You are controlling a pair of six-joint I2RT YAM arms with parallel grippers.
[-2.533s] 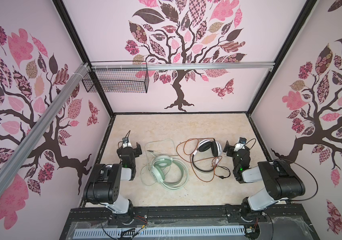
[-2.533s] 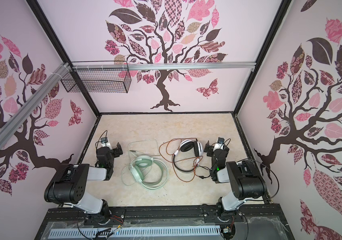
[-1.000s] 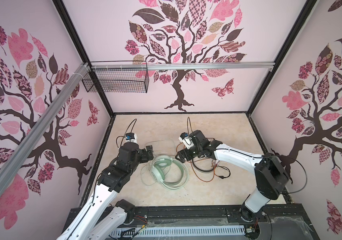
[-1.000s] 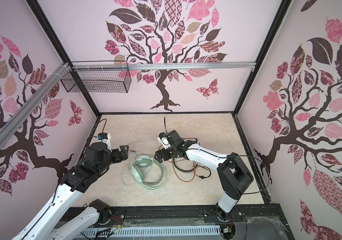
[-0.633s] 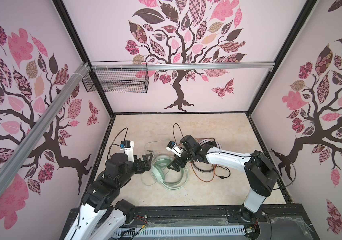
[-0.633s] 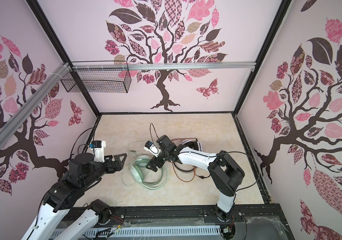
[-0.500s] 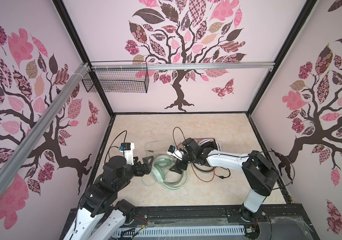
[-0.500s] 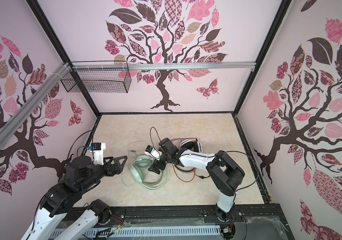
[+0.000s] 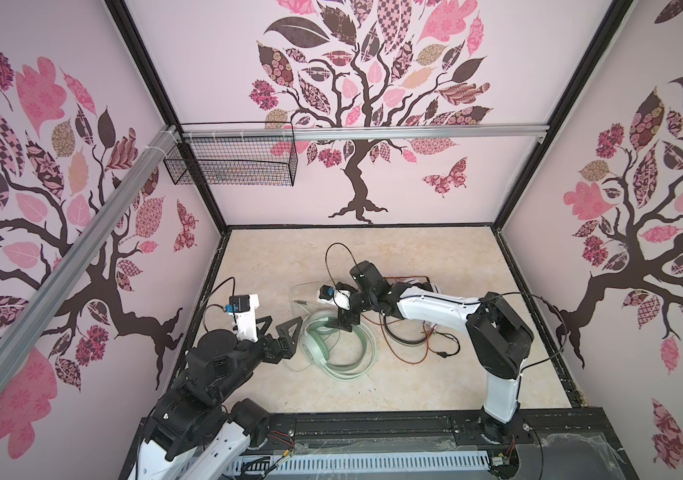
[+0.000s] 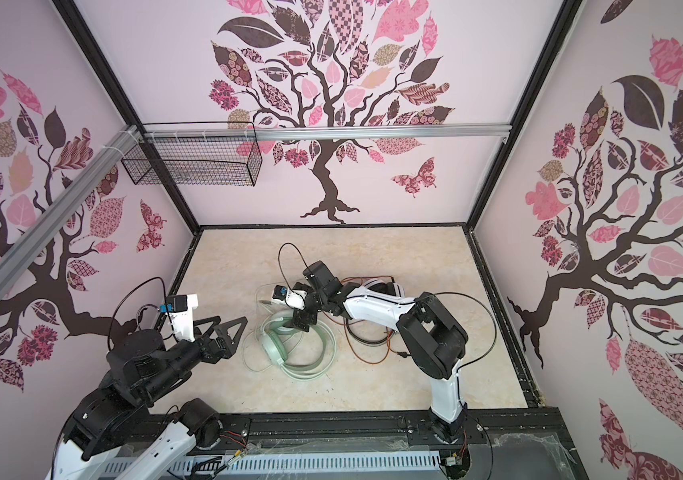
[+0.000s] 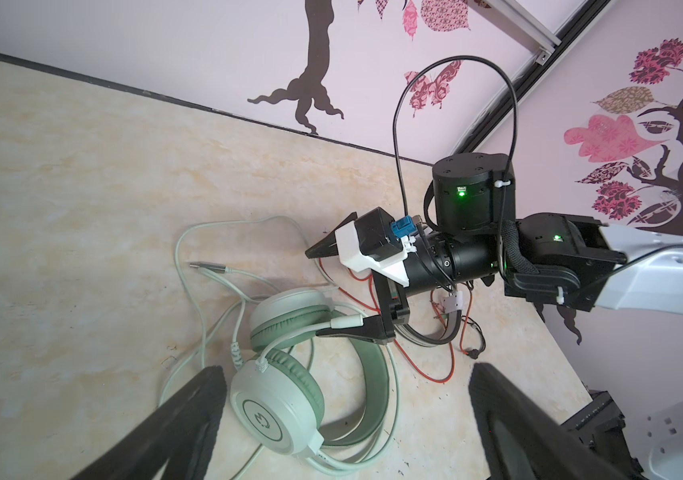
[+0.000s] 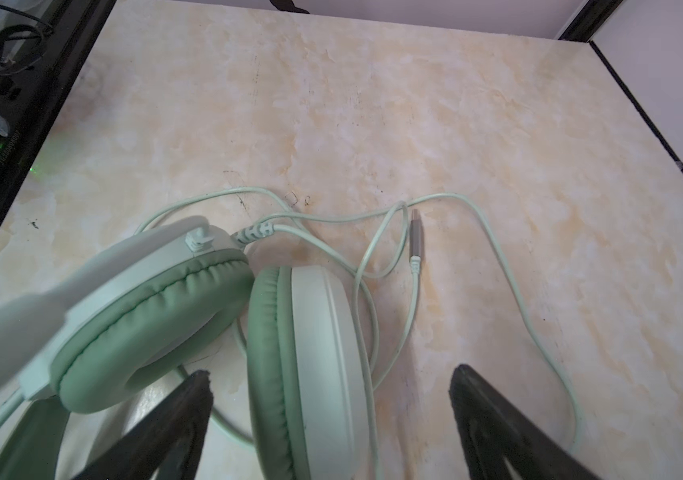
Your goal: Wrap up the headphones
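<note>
Right gripper (image 11: 315,291), spread wide and empty, hangs over the mint-green headphones (image 9: 318,348) on the bench (image 9: 414,257); its arm (image 9: 435,305) hides most of the white-and-black headphones (image 9: 431,286). Left gripper (image 9: 280,328), also agape, sits just left; far bench open.

The mint-green headphones (image 9: 323,347) are lying near the middle of the desk (image 9: 414,257), with their two soft round ear cups sitting close together and the band curving away. Their pale green cable (image 12: 497,249) is lying loose in loops around them, and its grey plug (image 12: 415,239) is resting just beside the cups. The white-and-black headphones (image 9: 433,287) are lying just to the right, partly hidden, with a thin black band (image 9: 400,340) and an orange-red cable (image 9: 426,356) spreading out loose.
</note>
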